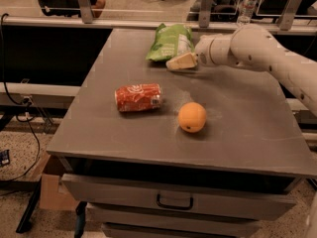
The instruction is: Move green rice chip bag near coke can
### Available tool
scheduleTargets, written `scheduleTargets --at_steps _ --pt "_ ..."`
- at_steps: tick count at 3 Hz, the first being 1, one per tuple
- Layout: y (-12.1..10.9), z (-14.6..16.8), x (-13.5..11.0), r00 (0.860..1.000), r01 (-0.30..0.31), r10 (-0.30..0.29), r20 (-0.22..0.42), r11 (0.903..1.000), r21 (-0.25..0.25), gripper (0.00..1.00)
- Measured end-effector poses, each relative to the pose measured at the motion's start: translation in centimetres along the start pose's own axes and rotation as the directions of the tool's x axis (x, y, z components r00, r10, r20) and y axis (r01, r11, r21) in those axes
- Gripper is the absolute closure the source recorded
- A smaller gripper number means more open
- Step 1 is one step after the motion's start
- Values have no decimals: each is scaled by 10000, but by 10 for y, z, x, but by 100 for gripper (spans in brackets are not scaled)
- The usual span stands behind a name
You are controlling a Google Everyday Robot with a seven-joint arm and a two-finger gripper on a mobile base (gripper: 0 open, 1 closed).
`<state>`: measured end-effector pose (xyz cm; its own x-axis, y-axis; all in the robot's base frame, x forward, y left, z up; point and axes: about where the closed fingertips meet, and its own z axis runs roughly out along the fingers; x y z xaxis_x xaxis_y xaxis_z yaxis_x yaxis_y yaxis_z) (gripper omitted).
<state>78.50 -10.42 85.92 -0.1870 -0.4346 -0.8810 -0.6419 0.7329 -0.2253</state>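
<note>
Reaching in from 3 o'clock, the arm (257,48) holds the gripper (181,62) low over the worktop (99,133), touching or just beside the near edge of the green rice chip bag (171,39). Whether the gripper is spread or pressed together I cannot tell, and no grasp on the pouch is visible.

The bag lies flat at the 12 o'clock end of the worktop, close to the far edge. The coke can (138,97) lies on its side well apart from it, toward 7 o'clock, with an orange (192,117) near the can at its 4 o'clock.

The likeliest trouble is a poor hold: a pinch on only the thin, crinkly rim could slip once the bag is lifted. A sideways shove could also slide it off the far edge. The can's axis runs 9 to 3, silver end toward 3, so a bag brought down from 12 could bump it and roll it toward the 6 o'clock edge; the orange could roll as easily.

The bag's long axis runs roughly 1 to 7 o'clock, its wider end pointing toward 7, roughly at the can
</note>
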Motion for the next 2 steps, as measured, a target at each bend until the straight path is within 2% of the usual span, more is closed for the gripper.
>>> scheduleTargets --at_steps 1,2 --pt "-5 10 3 9975 -661 658 247 9977 135 47" --pt "-5 14 0 9966 -735 733 378 9973 61 70"
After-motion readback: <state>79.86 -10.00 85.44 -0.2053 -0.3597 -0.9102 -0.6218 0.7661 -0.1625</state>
